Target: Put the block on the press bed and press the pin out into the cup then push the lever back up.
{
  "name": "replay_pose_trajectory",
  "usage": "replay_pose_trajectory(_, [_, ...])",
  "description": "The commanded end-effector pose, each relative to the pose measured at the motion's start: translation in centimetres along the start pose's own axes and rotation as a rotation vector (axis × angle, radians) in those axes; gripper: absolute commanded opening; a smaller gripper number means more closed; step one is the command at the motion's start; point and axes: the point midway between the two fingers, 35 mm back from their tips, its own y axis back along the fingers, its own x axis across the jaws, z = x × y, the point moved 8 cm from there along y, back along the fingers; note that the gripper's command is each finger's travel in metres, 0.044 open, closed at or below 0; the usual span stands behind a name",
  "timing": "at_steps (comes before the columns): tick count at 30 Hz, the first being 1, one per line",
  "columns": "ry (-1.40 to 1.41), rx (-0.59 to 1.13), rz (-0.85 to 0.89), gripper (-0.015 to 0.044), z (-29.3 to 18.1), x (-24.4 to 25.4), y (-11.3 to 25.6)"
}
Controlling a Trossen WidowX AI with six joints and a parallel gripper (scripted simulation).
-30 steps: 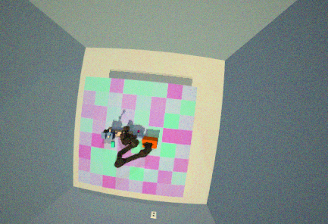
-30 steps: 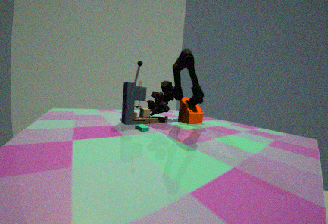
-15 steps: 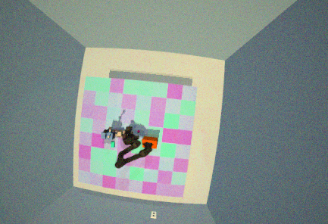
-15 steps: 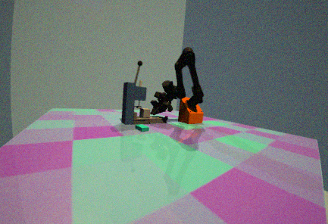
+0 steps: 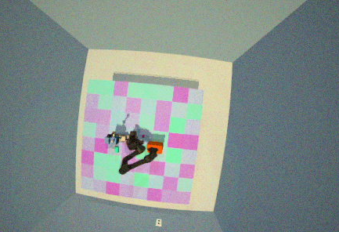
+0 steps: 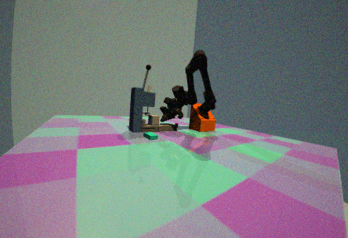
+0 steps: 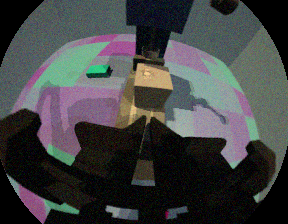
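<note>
In the wrist view, the block lies at twelve o'clock from the closed, empty jaws, towards the press; a straight push seems due.

Small green block, flat on checkered tabletop, near side of press. White wall outlet, dark openings, top view only.
</note>
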Motion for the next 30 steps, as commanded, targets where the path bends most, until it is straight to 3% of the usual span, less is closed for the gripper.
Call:
replay_pose_trajectory(1, [0.005,-0.002,-0.001,0.003,0.1,0.1,0.0])
replay_pose_trajectory(30, [-0.129,-0.066,-0.151,0.003,2.1,1.9,-2.9])
